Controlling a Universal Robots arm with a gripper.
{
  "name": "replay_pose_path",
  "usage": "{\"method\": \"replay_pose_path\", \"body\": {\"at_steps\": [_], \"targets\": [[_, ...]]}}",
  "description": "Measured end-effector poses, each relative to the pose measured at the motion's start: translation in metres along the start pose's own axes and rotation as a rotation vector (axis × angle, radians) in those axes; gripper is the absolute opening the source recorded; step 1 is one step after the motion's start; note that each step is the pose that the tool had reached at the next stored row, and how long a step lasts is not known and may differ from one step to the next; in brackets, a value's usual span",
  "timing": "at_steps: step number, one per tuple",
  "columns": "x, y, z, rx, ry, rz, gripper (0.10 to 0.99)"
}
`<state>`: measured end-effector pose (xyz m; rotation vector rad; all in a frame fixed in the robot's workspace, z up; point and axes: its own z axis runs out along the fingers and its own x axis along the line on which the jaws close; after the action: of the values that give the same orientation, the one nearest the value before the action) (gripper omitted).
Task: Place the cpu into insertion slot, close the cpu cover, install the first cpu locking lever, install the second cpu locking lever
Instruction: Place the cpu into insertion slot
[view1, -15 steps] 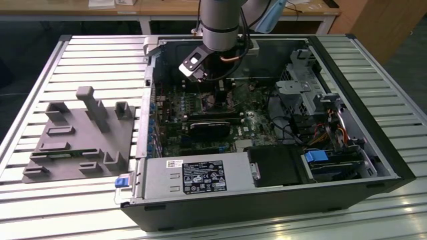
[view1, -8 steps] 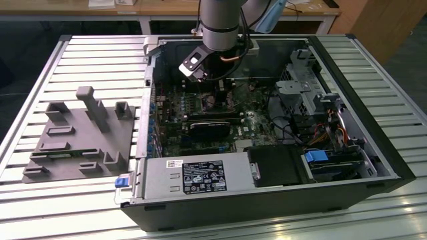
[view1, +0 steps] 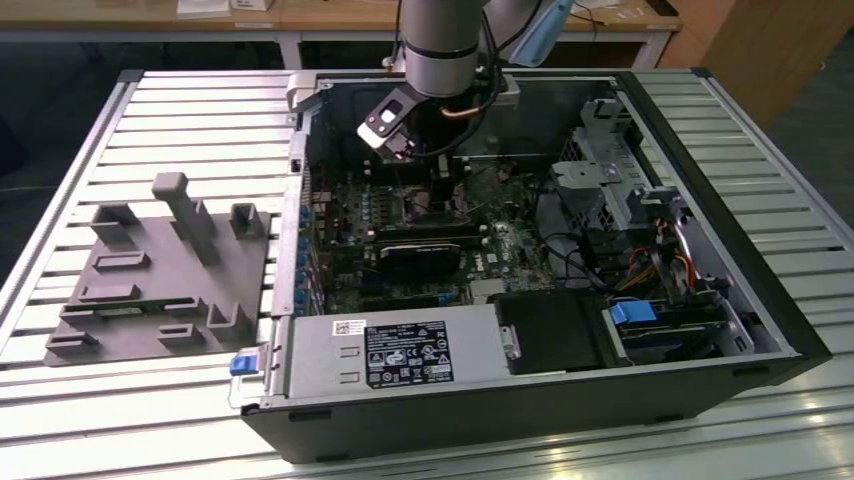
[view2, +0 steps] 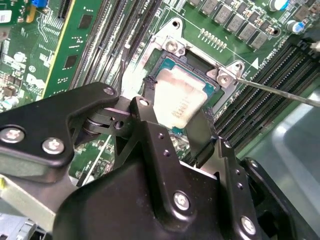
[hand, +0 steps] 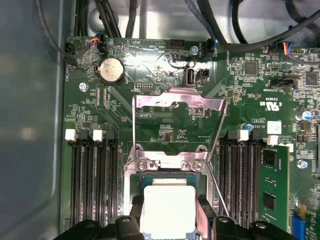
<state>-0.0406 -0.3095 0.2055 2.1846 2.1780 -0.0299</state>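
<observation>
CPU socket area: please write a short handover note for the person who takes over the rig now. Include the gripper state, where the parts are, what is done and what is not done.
The gripper is still open and closing around the cpu, with its fingers by two opposite edges.
The cpu sits over the insertion slot, inside its frame. I cannot tell if it is fully seated.
The cpu cover is flipped open, away from the slot.
The first lever and the second lever both stand free, not latched.
Done: the cpu is at the slot. Not done: cover closed, both levers locked.
</observation>
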Motion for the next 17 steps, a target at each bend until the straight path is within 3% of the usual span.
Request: {"method": "replay_pose_path", "body": {"at_steps": [4,11,14,16,17], "targets": [[-0.0002,0.0001,-0.0041,0.0,0.0002,0.0,0.529],[-0.0002,0.0001,-0.0041,0.0,0.0007,0.0,0.529],[-0.0002,0.0001,-0.0041,0.0,0.0009,0.0,0.451],[-0.0002,0.0001,-0.0041,0.0,0.0009,0.0,0.329],[-0.0002,0.0001,-0.0041,0.0,0.001,0.0,0.329]]}}
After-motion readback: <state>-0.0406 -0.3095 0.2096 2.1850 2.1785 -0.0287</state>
